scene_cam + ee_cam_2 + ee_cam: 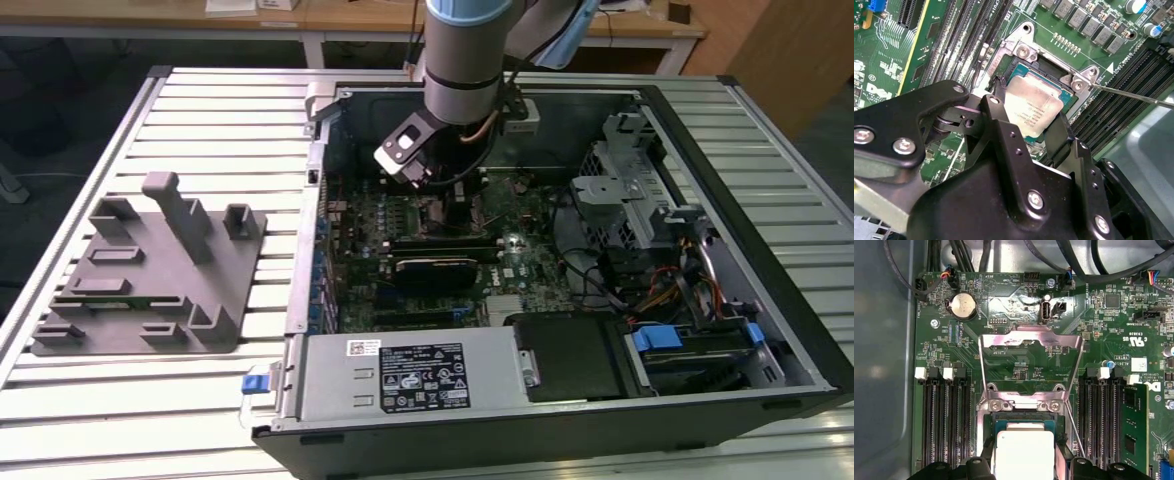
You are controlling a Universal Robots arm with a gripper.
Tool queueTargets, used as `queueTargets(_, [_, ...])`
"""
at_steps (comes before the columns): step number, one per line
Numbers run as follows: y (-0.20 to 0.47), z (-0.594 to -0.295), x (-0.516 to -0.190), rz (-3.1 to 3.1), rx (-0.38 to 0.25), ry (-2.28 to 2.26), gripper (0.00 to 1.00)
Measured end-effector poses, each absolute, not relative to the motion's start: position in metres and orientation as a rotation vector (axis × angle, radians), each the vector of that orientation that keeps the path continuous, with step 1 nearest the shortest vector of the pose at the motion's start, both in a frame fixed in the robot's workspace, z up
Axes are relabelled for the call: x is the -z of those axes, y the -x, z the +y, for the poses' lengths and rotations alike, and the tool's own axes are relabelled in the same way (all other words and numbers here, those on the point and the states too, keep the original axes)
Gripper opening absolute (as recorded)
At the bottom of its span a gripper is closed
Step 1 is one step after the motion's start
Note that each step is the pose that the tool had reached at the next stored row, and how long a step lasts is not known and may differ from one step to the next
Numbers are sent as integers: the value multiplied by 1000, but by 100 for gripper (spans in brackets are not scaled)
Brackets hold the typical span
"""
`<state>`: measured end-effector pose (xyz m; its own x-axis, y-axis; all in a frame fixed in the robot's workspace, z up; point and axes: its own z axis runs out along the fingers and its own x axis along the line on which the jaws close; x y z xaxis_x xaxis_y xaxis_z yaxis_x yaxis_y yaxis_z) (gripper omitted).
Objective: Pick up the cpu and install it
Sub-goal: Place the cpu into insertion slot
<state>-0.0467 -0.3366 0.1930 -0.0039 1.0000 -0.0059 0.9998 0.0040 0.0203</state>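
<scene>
Clamping the cpu (1035, 107) by opposite edges, pincer (1027, 120) closed on it, over the open socket (1004, 405)

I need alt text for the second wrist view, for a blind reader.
Black fingers hold the silver cpu at the open socket of a green motherboard, between rows of dark memory slots.

Fixture plate (147, 290) sits on the table (200, 110), at the exterior view's left of the open case (561, 440). The arm (461, 60) reaches down inside, with the gripper (1026, 120) right over the cpu (1036, 102). The cpu sits in the socket (1024, 50), memory slots (946, 425) either side, on the motherboard (1104, 330).
</scene>
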Motion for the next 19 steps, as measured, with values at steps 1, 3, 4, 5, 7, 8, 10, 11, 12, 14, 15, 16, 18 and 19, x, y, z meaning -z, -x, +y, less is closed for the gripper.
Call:
queueTargets(1, [47,-337,-193,2213,-16,-2204,55])
queueTargets(3, [47,-337,-192,2213,-16,-2204,55])
queueTargets(4, [47,-337,-192,2213,-16,-2204,55])
queueTargets(5, [47,-337,-192,2213,-16,-2204,55])
queueTargets(7, [47,-337,-192,2213,-16,-2204,55])
queueTargets(8, [46,-337,-192,2213,-16,-2204,55])
queueTargets(10, [46,-336,-191,2213,-16,-2204,55])
queueTargets(11, [46,-336,-191,2213,-16,-2204,55])
queueTargets(12, [46,-336,-191,2213,-16,-2204,55])
queueTargets(14, [46,-336,-191,2213,-16,-2204,55])
queueTargets(15, [46,-336,-191,2213,-16,-2204,55])
queueTargets(16, [46,-336,-191,2213,-16,-2204,55])
queueTargets(18, [46,-336,-191,2213,-16,-2204,55])
queueTargets(19, [46,-336,-191,2213,-16,-2204,55])
